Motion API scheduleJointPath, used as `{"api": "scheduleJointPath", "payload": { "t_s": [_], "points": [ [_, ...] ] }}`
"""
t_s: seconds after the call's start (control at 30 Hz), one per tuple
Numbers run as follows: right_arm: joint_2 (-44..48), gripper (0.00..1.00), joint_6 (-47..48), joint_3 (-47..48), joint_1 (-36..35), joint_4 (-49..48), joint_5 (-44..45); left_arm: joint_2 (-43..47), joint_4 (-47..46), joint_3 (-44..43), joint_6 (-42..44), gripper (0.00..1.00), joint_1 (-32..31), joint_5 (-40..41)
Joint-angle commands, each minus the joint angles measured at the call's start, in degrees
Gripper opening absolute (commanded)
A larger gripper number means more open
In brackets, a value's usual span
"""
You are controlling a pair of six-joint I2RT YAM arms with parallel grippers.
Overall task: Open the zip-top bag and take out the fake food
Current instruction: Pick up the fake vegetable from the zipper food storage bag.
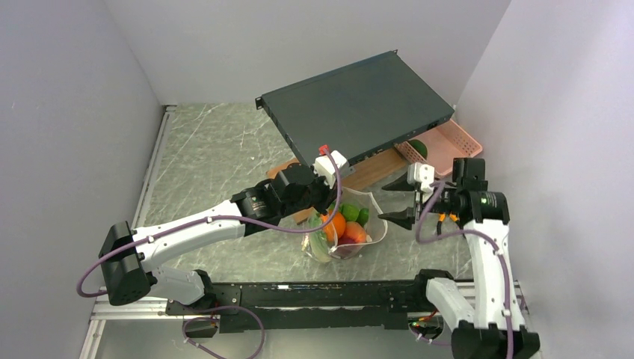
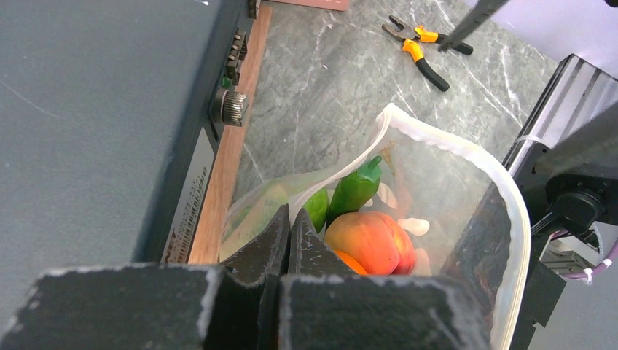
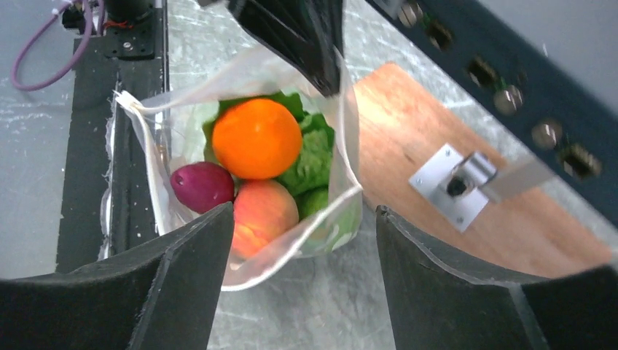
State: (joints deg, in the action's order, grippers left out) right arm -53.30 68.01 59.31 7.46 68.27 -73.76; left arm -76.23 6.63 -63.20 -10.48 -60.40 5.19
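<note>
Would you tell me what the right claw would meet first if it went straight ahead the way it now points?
The right claw would most likely meet the near rim of the zip-top bag first, with the toy peach just behind it; depth is hard to judge.

Overhead view looks down from behind; both wrist views face the zip-top bag [image 2: 460,182] closely
</note>
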Motion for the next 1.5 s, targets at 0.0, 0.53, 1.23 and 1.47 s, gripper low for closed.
{"api": "scheduleJointPath", "payload": {
  "t_s": [0.0, 0.53, 1.23, 1.47],
  "points": [
    [6.0, 0.71, -13.7, -2.4, -6.9, -17.4, 1.7, -0.1, -5.9, 0.1, -1.7, 0.0, 0.7, -1.9],
    [2.2, 0.31, -1.6, -5.4, -28.6, -18.5, 17.0, -0.9, -5.1, -0.9, -1.8, 0.0, 0.7, -3.5],
    [-2.7, 0.29, 18.8, -5.1, -42.8, -6.7, 26.0, -0.9, -5.5, -0.6, -0.8, 0.0, 0.7, -4.7],
    [-2.9, 0.39, 22.3, -5.9, -44.6, -5.2, 25.5, -0.9, -5.7, -0.5, -0.8, 0.0, 0.7, -4.7]
  ]
}}
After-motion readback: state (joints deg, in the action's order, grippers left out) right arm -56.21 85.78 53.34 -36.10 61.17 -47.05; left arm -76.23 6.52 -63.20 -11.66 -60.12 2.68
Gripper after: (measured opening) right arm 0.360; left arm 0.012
